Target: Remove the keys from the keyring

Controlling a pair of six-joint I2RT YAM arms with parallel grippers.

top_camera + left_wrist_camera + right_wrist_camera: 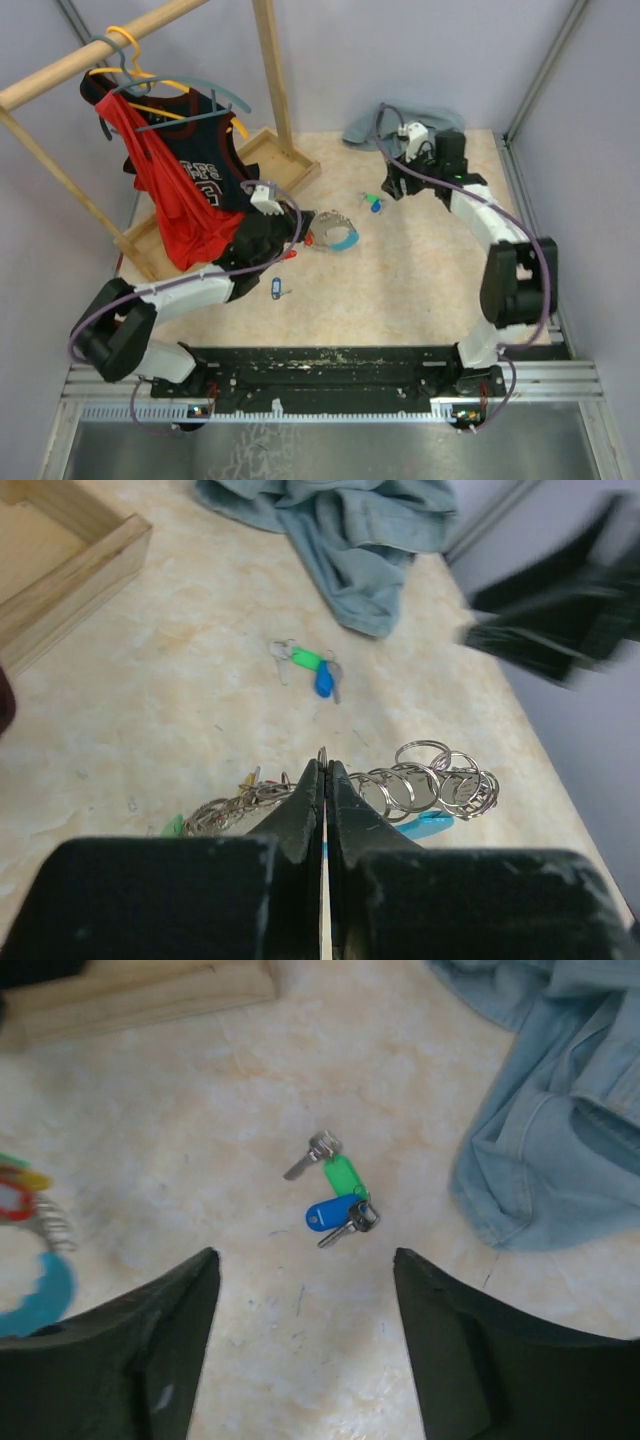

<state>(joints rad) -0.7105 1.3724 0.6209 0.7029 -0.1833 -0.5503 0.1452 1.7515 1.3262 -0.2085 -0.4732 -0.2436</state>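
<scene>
We see the left gripper (pixel 323 778) shut above the keyring (pixel 432 780), a bunch of silvery loops lying on the desk (pixel 400 290) near its middle. Two keys (pixel 335 1195) with green and blue tags lie apart from it, near the right gripper (pixel 305 1305), whose fingers stand wide. Another blue-tagged key (pixel 277 289) lies beside the left arm.

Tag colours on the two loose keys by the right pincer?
One green tag, one blue tag; clearest in the right wrist view.
</scene>
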